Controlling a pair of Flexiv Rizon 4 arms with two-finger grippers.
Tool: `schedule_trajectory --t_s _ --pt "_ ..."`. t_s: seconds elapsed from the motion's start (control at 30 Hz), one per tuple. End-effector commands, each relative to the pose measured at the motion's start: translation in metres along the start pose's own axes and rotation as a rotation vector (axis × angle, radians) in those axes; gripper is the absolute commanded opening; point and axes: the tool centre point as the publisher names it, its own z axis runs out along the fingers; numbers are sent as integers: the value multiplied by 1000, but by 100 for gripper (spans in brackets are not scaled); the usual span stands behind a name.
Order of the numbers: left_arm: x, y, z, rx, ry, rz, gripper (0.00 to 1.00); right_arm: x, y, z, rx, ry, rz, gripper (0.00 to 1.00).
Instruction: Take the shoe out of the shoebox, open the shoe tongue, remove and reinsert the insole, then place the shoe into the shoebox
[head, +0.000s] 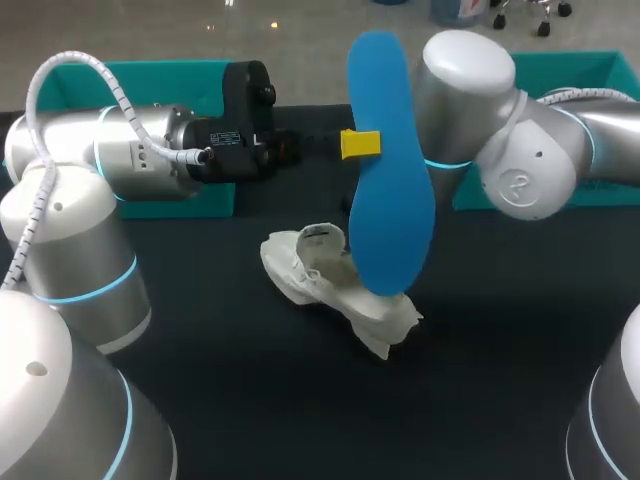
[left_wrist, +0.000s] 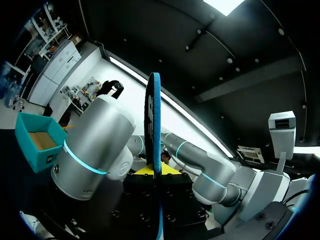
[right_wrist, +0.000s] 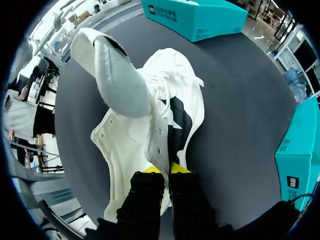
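Two grips going: left fingers (head: 360, 143) clamp the blue insole (head: 390, 180) upright over the desk (head: 500, 350); right fingers (right_wrist: 179, 169) pinch the white shoe (right_wrist: 150, 125) by its rim down there, but overhead the insole hides them.

We are pinching the side wall of a white soft-sided lace-up shoe (right_wrist: 150, 125) between the yellow tips of our right gripper (right_wrist: 165, 170), with both fingers pressing on it. The shoe is lying on the dark matte table (right_wrist: 240, 100), and its grey-lined tongue (right_wrist: 120, 80) is standing up, clear of the opening. A teal cardboard box (right_wrist: 195, 17) is sitting ahead of the shoe by the table's edge. A second teal box (right_wrist: 300, 150) is standing off to the gripper's side, well apart from the shoe.
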Motion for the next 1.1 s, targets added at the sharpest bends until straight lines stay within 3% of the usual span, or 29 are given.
schedule_trajectory --t_s 0.03,0.47,0.53,0.6,0.77,1.1 --pt "0 0 1 2 0 1 0 9 4 -3 -310 55 396 0" --pt "0 0 1 2 0 1 0 9 4 -3 -310 55 396 0" --pt "0 0 1 2 0 1 0 6 1 -4 -285 26 547 0" --pt "0 0 1 2 0 1 0 8 1 -6 -312 106 638 0" --pt "0 0 1 2 0 1 0 9 1 -5 -277 92 642 0" --pt "0 0 1 2 0 1 0 6 4 5 -296 162 695 0"
